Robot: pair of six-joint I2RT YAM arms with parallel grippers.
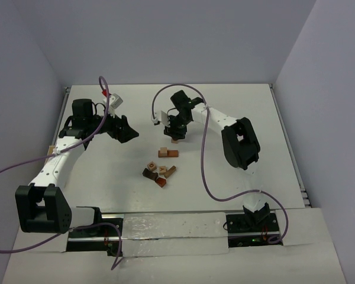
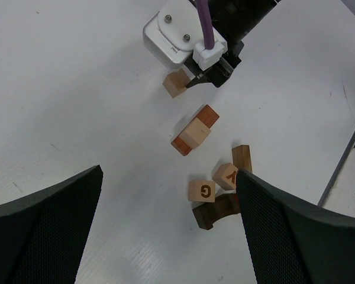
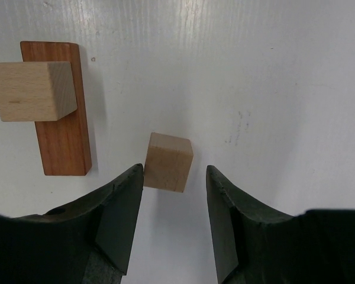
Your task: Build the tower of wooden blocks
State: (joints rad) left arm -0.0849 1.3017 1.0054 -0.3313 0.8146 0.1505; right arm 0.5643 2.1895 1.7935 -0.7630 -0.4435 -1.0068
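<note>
The right gripper (image 3: 173, 177) is pointed steeply down near the middle of the table (image 1: 118, 177), jaws parted astride a plain tan cube (image 3: 168, 161), not clamped. The left gripper (image 1: 124, 130) is held fully spread toward the left edge. A second smooth cube (image 3: 29, 90) is stacked on one reddish-brown plank (image 3: 62, 142). Two lettered cubes (image 2: 201, 190) and at least two dark brown pieces (image 2: 213, 212) are clustered toward the near edge.
</note>
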